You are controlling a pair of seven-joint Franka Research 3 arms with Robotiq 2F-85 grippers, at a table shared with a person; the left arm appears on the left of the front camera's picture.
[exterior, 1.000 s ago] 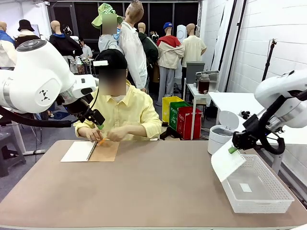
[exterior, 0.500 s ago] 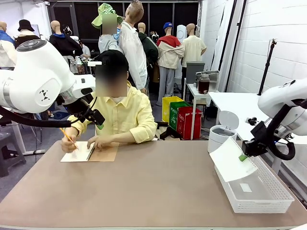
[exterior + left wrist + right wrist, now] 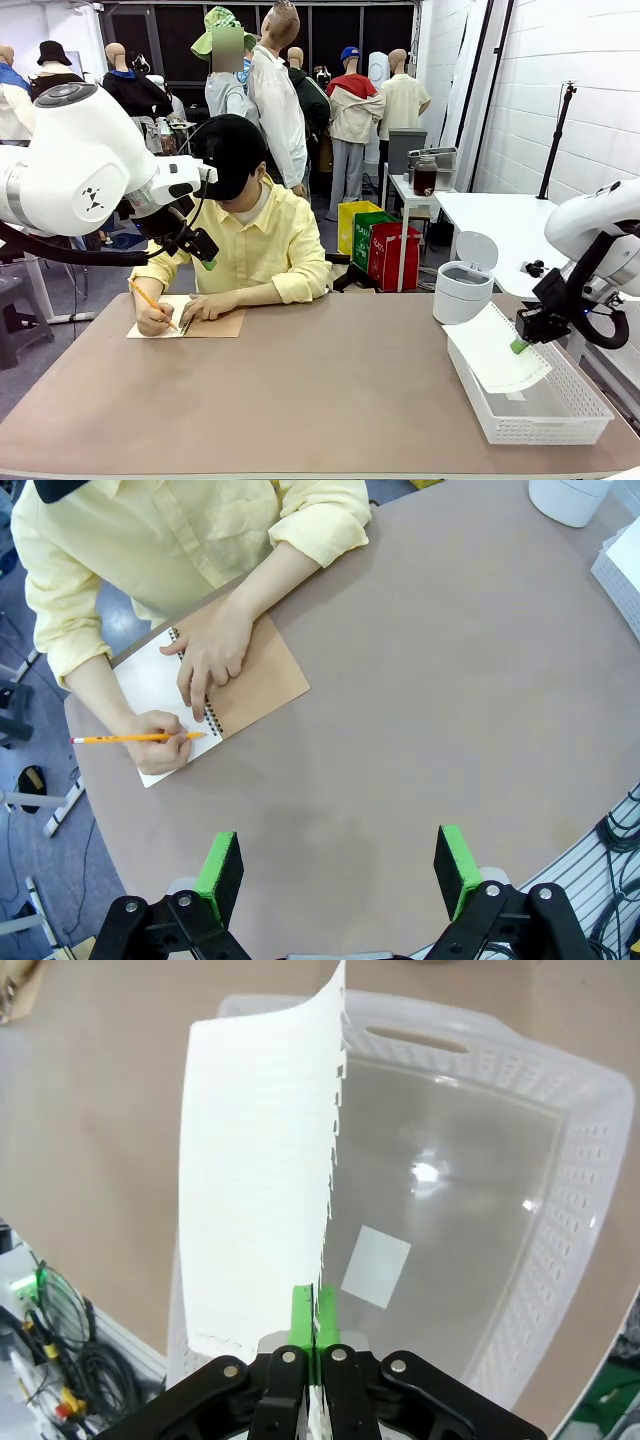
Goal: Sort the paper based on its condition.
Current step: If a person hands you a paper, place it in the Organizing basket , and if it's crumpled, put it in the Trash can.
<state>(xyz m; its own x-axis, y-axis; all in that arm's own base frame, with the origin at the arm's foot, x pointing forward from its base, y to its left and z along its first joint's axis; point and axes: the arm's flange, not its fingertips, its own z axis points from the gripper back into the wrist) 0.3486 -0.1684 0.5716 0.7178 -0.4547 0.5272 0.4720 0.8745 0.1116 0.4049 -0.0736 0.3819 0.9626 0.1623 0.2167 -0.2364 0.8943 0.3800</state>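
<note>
Desk (image 3: 320, 390): white mesh basket (image 3: 500, 425) at 3 o'clock, no sheet lying in it yet. One paper sheet (image 3: 495, 355), perforated edge, hangs over it, pinched in right gripper (image 3: 520, 345), unreleased. Person writes in spiral notebook (image 3: 255, 675) at 10 o'clock; left gripper (image 3: 338, 868) wide, empty. Sorting looks early.

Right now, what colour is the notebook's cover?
Tan brown; the notebook cover shows best in the left wrist view.

My left arm (image 3: 70, 170) and right arm (image 3: 600, 215) are rounded, glossy white, with black cables (image 3: 70, 258). My left gripper (image 3: 338, 865) is black, with green pads (image 3: 220, 865) and silver screws (image 3: 130, 907).
</note>
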